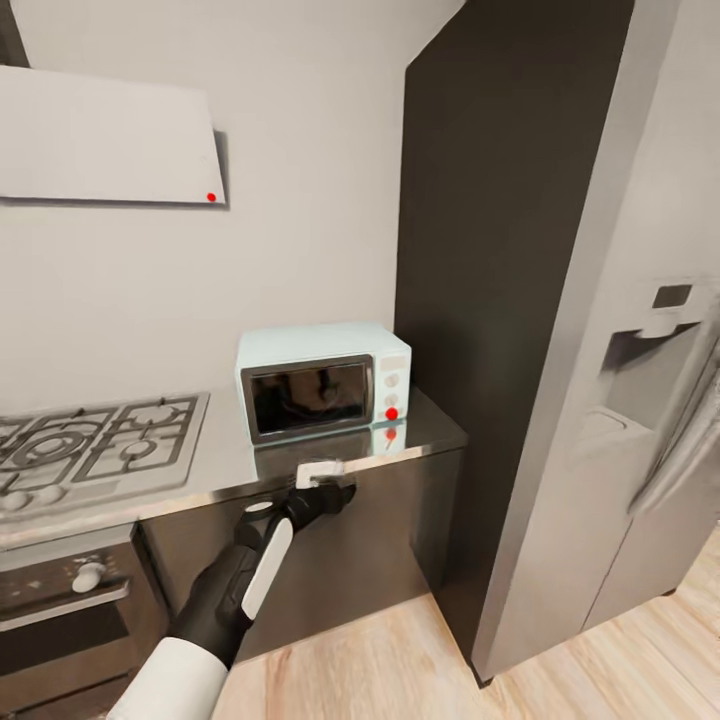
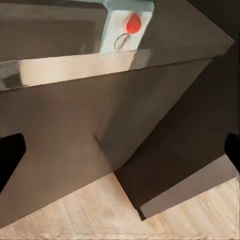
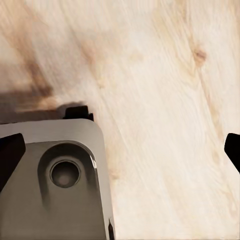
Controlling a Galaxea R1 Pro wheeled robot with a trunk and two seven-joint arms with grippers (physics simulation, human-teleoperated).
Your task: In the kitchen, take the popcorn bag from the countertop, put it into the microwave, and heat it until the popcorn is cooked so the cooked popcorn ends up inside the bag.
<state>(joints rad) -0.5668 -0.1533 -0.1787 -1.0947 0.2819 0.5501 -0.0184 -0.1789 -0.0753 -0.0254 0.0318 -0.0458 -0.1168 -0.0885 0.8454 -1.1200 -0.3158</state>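
Note:
The mint-blue microwave [image 1: 323,380] stands at the right end of the grey steel countertop [image 1: 190,480], against the wall. Its dark glass door is closed and the round indicator light [image 1: 391,413] glows red. My left gripper [image 1: 325,487] hangs at the countertop's front edge, just below and in front of the microwave. In the left wrist view the left gripper [image 2: 120,150] is open, its dark fingertips [image 2: 10,155] wide apart, with the microwave's red light [image 2: 133,23] above the counter edge. My right gripper [image 3: 120,152] is open over the wooden floor. The popcorn bag and popcorn are out of view.
A gas hob [image 1: 90,445] takes up the countertop's left part, above a black built-in oven [image 1: 60,610]. A tall dark panel [image 1: 480,300] and a steel fridge [image 1: 630,400] stand close to the right. A range hood [image 1: 105,140] hangs top left. Light wooden floor [image 1: 400,670] lies below.

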